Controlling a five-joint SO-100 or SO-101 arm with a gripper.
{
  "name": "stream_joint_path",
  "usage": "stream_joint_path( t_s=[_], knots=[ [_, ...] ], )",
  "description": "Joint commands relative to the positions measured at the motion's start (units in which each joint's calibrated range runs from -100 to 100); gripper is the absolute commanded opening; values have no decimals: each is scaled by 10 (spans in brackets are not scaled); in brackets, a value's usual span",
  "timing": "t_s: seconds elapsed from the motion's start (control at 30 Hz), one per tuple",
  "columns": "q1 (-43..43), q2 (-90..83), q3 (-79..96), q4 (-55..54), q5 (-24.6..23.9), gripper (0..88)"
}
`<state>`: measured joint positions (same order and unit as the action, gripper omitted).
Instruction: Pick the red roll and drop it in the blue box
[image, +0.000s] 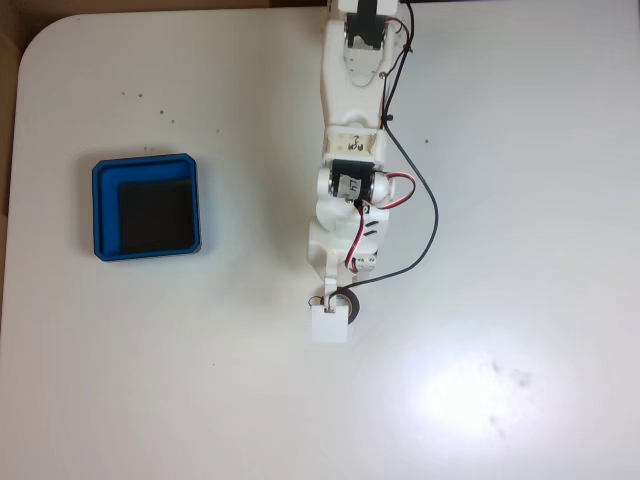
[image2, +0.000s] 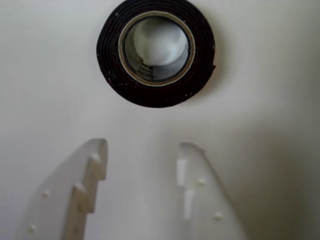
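Note:
The red roll (image2: 156, 98) lies flat on the white table, a dark ring around a pale hollow core, at the top centre of the wrist view. My gripper (image2: 144, 147) is open just short of it; both white fingers (image2: 92, 165) stand apart with bare table between them and touch nothing. In the fixed view the roll (image: 354, 305) peeks out beside the gripper (image: 338, 308) at the low end of the arm. The blue box (image: 100, 215), a shallow tray with a black floor, sits far to the left with nothing in it.
The white arm (image: 350, 120) reaches down from the top edge of the fixed view, with a black cable (image: 432, 215) looping to its right. The table's rounded corner (image: 30, 45) is at the upper left.

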<state>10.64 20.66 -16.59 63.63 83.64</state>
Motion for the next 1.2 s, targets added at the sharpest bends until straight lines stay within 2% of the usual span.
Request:
stream_joint_path(
  t_s=[0.0, 0.33, 0.6, 1.17],
  knots=[
    [-2, -6, -43, 4, -12, 175],
    [-12, 84, -112, -32, -14, 180],
    [-18, 85, -121, -33, -14, 212],
    [-17, 119, -122, -79, -12, 213]
  ],
)
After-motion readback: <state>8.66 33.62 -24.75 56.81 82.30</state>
